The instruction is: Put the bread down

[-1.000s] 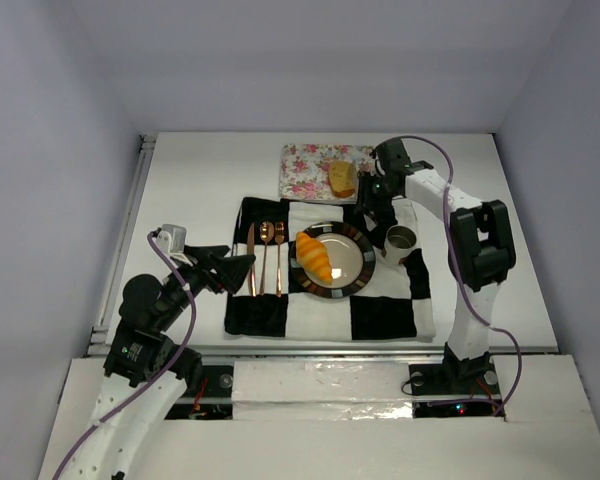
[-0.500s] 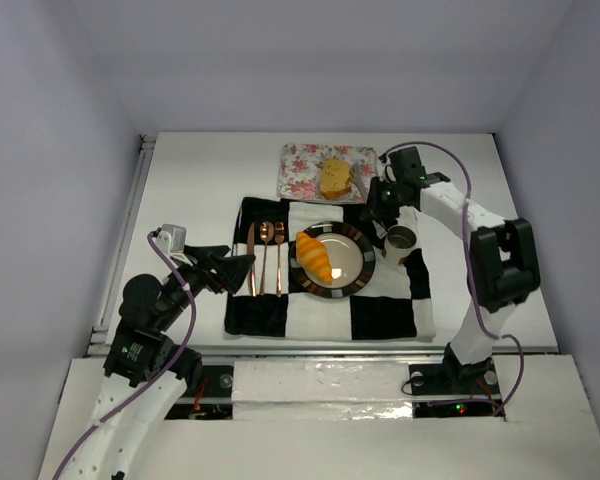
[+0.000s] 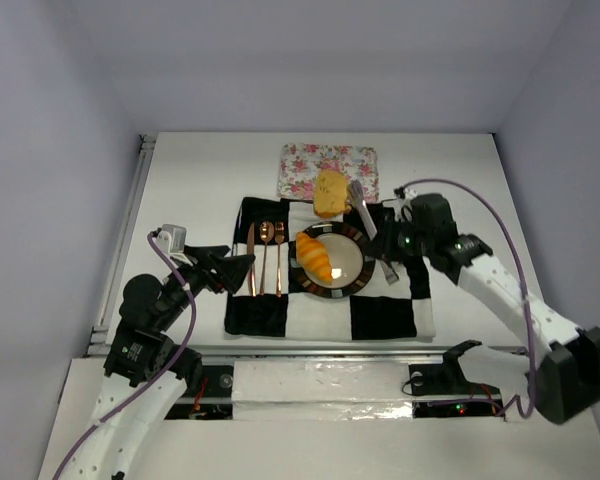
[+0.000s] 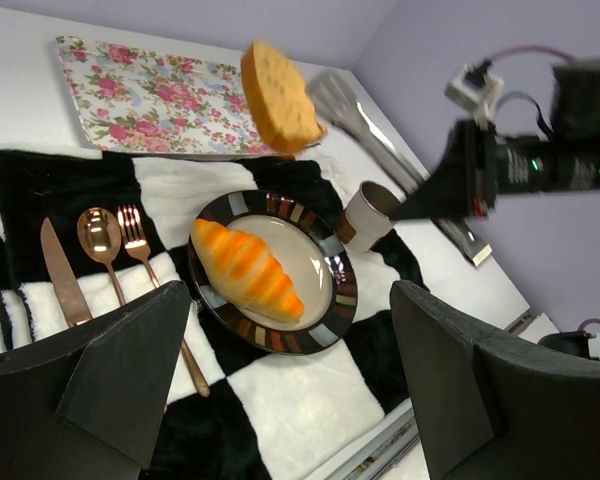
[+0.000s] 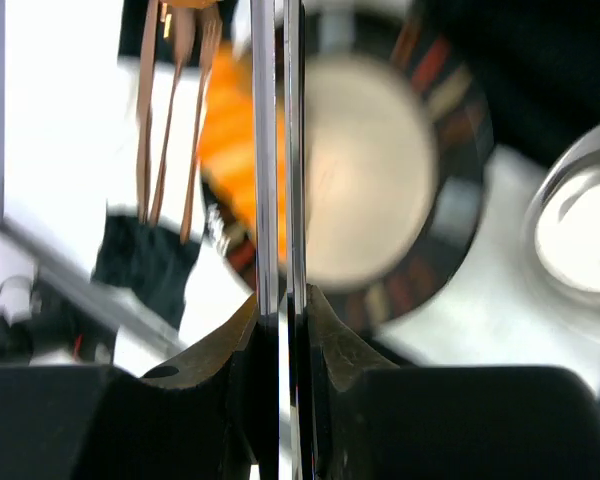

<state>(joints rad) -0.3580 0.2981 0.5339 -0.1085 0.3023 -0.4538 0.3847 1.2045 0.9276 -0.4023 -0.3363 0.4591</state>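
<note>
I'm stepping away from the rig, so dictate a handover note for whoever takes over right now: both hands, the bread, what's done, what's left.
Left hand: open, empty, hovering at the left of the checked mat, beside the cutlery.
Right hand: shut on the tongs, which pinch the bread slice in the air by the near edge of the floral tray.
Croissant: lying on the left part of the plate.
Done: croissant plated; slice gripped and off the table.
Left: set the slice down, probably on the plate's free right side, and release. Mind the cup next to the plate.
</note>
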